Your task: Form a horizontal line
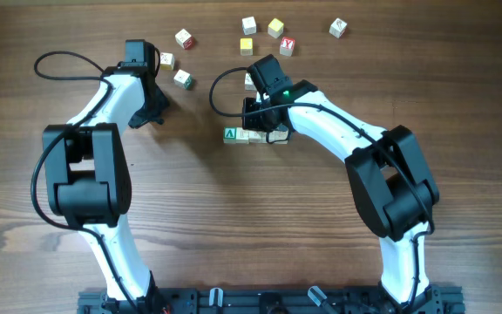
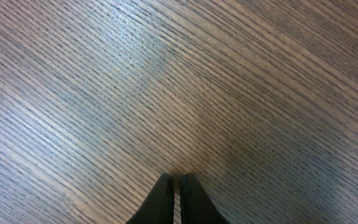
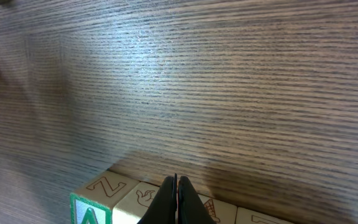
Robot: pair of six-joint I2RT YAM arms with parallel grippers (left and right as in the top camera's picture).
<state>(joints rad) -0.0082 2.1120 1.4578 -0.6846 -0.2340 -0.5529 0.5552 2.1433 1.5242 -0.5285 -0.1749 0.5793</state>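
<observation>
Over the row (image 3: 114, 190), I see my right pincer (image 3: 176, 182) pressed together, tips by its edge; my left pincer (image 2: 174, 179), also pressed together, sits well left.

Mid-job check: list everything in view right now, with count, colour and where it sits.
horizontal line: one row, pale wooden cubes with a green-faced left end, table centre, partly hidden under the right gripper
loose letter cubes: at least eight, red, yellow, green and white faces, scattered at the far side
table: one, brown wood grain
left gripper: one, black, shut, over bare wood
right gripper: one, black, shut, over the row
</observation>
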